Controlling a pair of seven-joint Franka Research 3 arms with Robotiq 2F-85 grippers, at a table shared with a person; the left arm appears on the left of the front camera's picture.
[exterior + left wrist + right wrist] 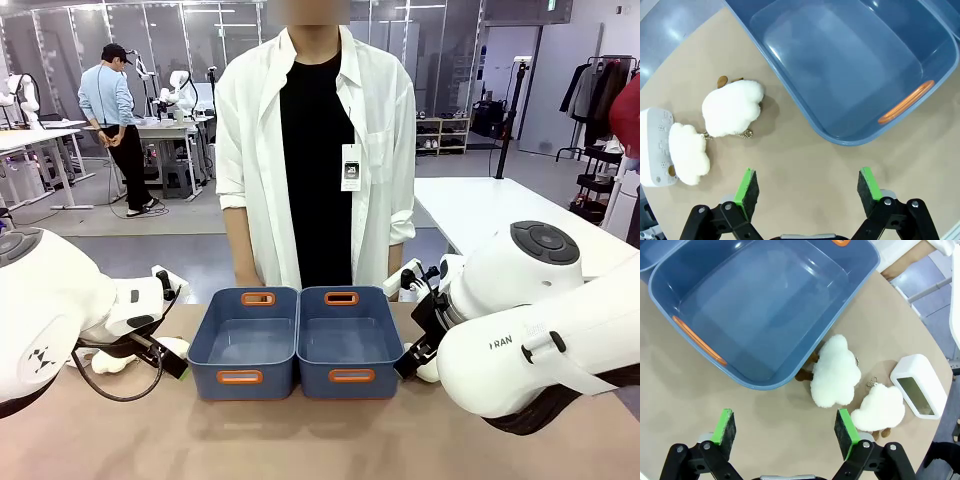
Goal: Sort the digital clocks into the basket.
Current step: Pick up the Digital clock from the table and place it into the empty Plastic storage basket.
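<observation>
The left digital clock [655, 147] lies on the bench [805, 150] well off to the left of the left end effector [807, 192] in the left wrist view. Its buttoned back faces up and its long axis runs roughly along the finger direction. A cloud plush [687, 152] overlaps its inner edge, and a second cloud plush [732, 107] sits between it and the empty left basket [850, 75].

The right digital clock [919, 386] stands upright with its display facing my side, up and to the right of the right end effector [785, 432]. Its long axis is diagonal to the fingers and it is close to the bench edge. A small cloud plush [879, 407] is just beside it, and a larger cloud plush [835, 372] is up against the empty right basket [765, 305].

Both end effectors hang with fingers spread wide, holding nothing. Each arm is nearer its own clock. In my judgement the plush toys crowd the inner side of each approach, and the right wrist would need to roll.
</observation>
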